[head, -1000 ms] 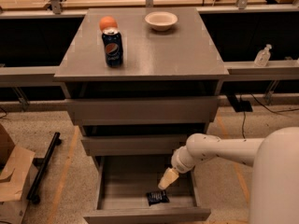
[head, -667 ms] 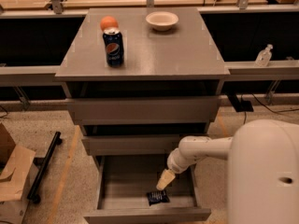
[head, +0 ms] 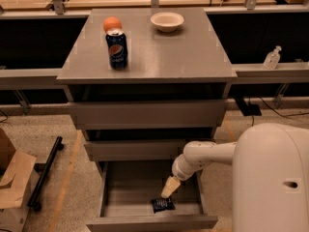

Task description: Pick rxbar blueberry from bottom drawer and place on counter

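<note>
At the far left, a brown cardboard box point(head: 13, 185) stands on the floor, and just beside it a black rod point(head: 46, 172) lies on the floor at a slant. The counter point(head: 188, 57) is the grey top of the drawer cabinet. Near its left edge stands a blue Pepsi can point(head: 117, 49), upright. An orange ball point(head: 112, 23) sits directly behind the can, closer to the back left corner. A pale bowl point(head: 167, 21) rests at the back edge, about in the middle. Under the counter, the two upper drawers are only a little open, while the bottom drawer point(head: 145, 222) is pulled far out. The rxbar blueberry point(head: 162, 205) lies flat on the floor of this drawer, close to the front edge and a little to the right of the middle. The gripper point(head: 167, 190) is inside the bottom drawer, pointing down and slightly left, with its tip just above the back edge of the bar. Whether it touches the bar, I cannot tell, but the gripper is spread. The white arm point(head: 205, 156) reaches to it from the right, over the right wall of the drawer, and comes from the big white robot body point(head: 273, 178) in the lower right corner. Further right, a clear bottle point(head: 272, 58) stands on a grey ledge point(head: 289, 70) beside the cabinet.
</note>
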Robot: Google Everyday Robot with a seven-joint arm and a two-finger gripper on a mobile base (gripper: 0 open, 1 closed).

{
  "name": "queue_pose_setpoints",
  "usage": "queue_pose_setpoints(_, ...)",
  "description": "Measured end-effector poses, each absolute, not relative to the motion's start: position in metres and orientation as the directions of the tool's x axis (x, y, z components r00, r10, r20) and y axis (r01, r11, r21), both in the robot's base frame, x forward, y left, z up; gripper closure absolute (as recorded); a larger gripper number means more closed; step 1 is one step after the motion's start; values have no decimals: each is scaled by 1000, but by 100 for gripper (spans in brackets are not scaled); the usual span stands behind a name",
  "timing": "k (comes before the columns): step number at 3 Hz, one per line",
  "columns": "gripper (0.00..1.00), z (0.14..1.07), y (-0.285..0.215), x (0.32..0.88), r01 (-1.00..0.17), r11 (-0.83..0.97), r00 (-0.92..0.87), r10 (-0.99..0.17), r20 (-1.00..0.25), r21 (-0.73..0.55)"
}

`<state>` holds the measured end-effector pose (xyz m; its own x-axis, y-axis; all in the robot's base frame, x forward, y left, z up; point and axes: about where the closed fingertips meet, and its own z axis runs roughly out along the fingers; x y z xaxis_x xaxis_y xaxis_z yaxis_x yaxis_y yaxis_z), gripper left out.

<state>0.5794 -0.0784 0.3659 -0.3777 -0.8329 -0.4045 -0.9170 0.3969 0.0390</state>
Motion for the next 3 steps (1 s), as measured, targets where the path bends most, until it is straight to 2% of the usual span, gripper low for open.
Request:
queue_pose_setpoints(2,0,327,-78,568,-901,393,-424,-715,-555,182)
queue_pose_setpoints(3,0,285,-78,566,-886,387,-462,-688,-559,256)
